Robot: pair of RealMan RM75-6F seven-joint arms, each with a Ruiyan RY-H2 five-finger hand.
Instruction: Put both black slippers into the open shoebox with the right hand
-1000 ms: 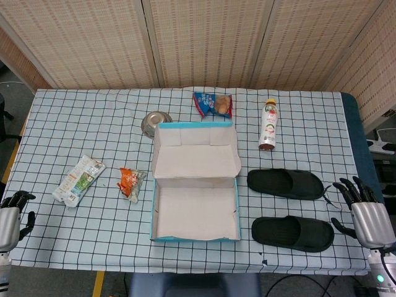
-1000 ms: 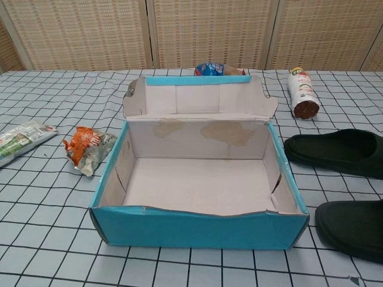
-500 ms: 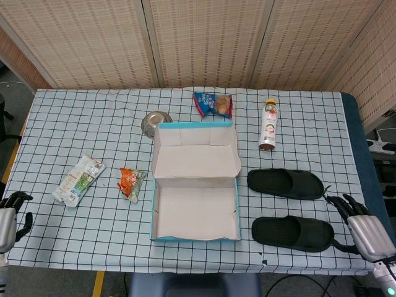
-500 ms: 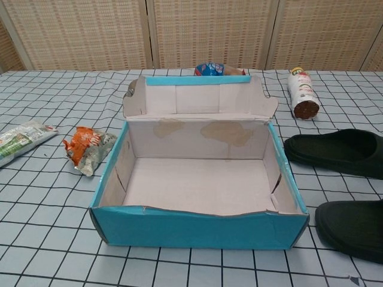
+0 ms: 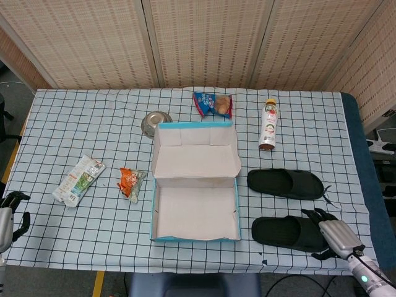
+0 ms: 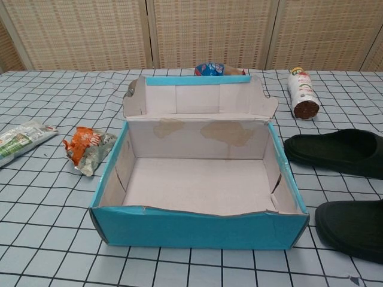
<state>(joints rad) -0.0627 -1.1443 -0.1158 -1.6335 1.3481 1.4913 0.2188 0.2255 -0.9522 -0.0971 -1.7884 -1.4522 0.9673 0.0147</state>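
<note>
Two black slippers lie right of the open blue shoebox (image 5: 195, 232) (image 6: 197, 227): the far slipper (image 5: 284, 183) (image 6: 335, 152) and the near slipper (image 5: 288, 232) (image 6: 353, 230). My right hand (image 5: 334, 235) hovers at the near slipper's right end, fingers spread and holding nothing; whether it touches the slipper I cannot tell. Only the head view shows it. My left hand (image 5: 7, 218) hangs at the table's front left edge with its fingers curled in, empty. The box interior is bare.
A bottle (image 5: 267, 125) lies behind the far slipper. A blue snack bag (image 5: 213, 104) and a metal bowl (image 5: 155, 122) sit behind the box lid. An orange wrapper (image 5: 130, 182) and a green-white packet (image 5: 78, 179) lie left of the box.
My right hand has moved left and down from the table's right edge to the near slipper's right end. The left hand has stayed about where it was at the left edge.
</note>
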